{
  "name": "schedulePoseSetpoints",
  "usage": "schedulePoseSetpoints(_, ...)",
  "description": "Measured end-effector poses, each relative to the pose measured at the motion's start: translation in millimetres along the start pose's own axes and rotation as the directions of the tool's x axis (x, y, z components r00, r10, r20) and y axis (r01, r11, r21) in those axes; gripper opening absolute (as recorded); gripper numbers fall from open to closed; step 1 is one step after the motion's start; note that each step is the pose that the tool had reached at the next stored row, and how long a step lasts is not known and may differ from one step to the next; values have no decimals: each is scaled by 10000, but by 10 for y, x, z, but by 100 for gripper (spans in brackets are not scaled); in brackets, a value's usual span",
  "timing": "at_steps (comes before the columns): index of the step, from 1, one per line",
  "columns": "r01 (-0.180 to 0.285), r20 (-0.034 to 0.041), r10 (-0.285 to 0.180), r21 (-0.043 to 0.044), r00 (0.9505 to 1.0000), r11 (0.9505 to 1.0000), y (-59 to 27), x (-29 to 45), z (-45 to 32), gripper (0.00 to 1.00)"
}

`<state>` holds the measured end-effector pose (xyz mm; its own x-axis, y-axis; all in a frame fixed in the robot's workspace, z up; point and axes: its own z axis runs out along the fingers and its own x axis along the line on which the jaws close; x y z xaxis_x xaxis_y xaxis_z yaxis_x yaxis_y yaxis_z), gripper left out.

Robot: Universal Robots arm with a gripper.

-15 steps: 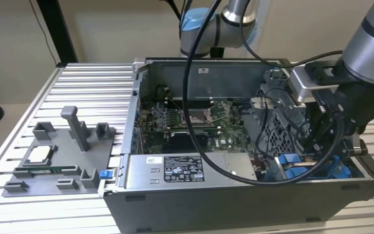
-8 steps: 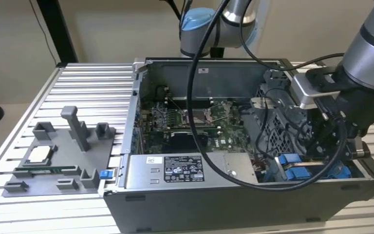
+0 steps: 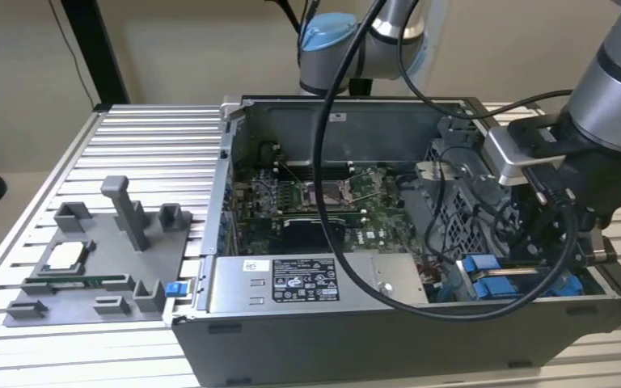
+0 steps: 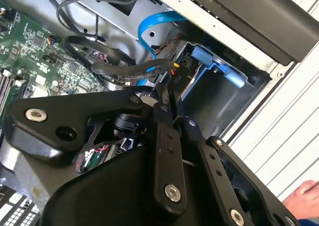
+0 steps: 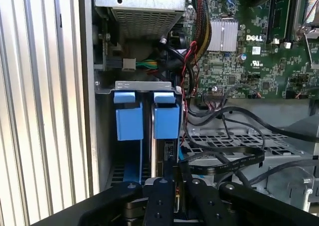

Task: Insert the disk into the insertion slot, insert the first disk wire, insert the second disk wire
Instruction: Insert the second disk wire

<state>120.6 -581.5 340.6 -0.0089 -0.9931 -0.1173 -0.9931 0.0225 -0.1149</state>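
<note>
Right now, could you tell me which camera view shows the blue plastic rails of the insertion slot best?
The first wrist view: the insertion slot faces the camera, both blue rails plain beside the grey case wall. The exterior view shows it partly behind cables; the second wrist view catches one blue tab.

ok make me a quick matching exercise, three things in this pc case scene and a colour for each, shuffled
Things:
1. motherboard
2. drive bay tabs
3. gripper

Colours:
A. black
B. green
C. bright blue

Pairs: 1-B, 2-C, 3-A
</note>
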Motion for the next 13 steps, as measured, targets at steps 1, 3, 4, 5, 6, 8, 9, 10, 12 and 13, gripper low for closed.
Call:
schedulePoseSetpoints(1, 0, -1, 0, 0, 10000, 10000, 0, 0, 0, 0)
schedulePoseSetpoints(3, -1, 0, 1, -1, 10000, 10000, 0, 3, 0, 0)
schedulePoseSetpoints(4, -2, 0, 2, -3, 10000, 10000, -1, 3, 0, 0)
schedulePoseSetpoints(5, -1, -1, 1, -4, 10000, 10000, -2, 4, 0, 0)
schedulePoseSetpoints(6, 0, -1, 0, -4, 10000, 10000, -3, 4, 0, 0)
schedulePoseSetpoints(8, -1, -3, 1, -4, 10000, 10000, -3, 5, -1, 0)
schedulePoseSetpoints(9, 0, -8, 0, -4, 10000, 10000, -3, 5, -1, 0)
schedulePoseSetpoints(10, 0, -10, 0, -4, 10000, 10000, -3, 5, -1, 0)
schedulePoseSetpoints(12, 1, -13, -1, -5, 10000, 10000, -3, 5, 2, 0)
schedulePoseSetpoints(13, 1, -13, -1, -4, 10000, 10000, -2, 6, 8, 0)
